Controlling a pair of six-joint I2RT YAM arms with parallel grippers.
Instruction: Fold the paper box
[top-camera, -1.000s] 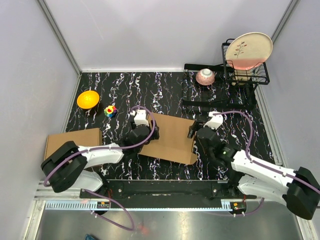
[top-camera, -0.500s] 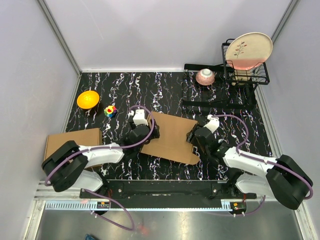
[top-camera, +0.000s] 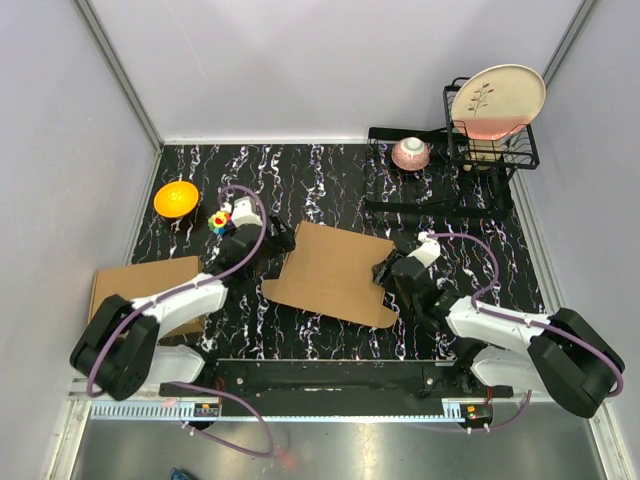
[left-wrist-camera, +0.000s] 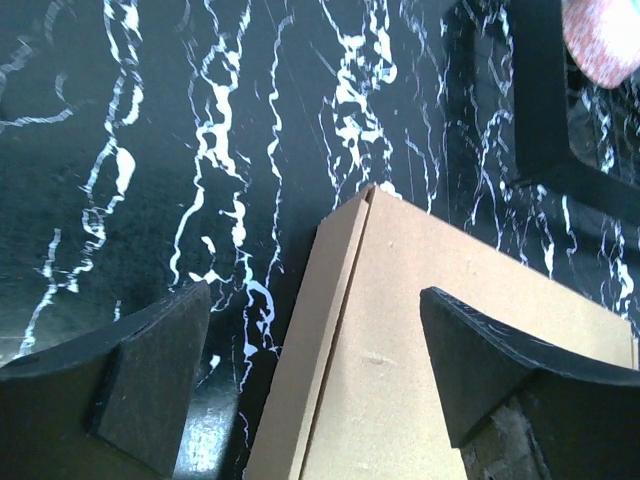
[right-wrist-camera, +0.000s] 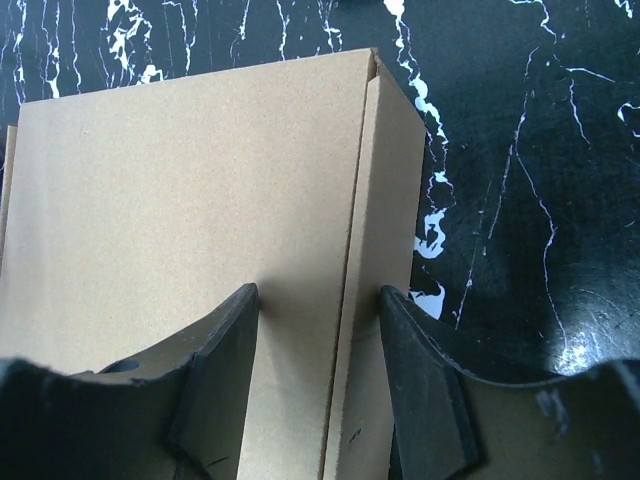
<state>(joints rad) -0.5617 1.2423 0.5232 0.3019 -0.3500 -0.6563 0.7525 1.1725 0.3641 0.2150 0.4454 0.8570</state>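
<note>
Paper box (top-camera: 335, 272) mostly folded, walls raised, late stage; left claw (left-wrist-camera: 310, 300) spread wide, empty; right claw (right-wrist-camera: 318, 300) half-spread astride side flap (right-wrist-camera: 385, 200), grip unclear

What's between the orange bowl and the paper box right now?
In the top view: the small multicoloured toy, then the left gripper, open; the rest of that stretch is bare black marbled tabletop.

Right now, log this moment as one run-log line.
paper box: walls up, lid over the top | left gripper: open, over its left edge | right gripper: open, astride right flap crease
</note>
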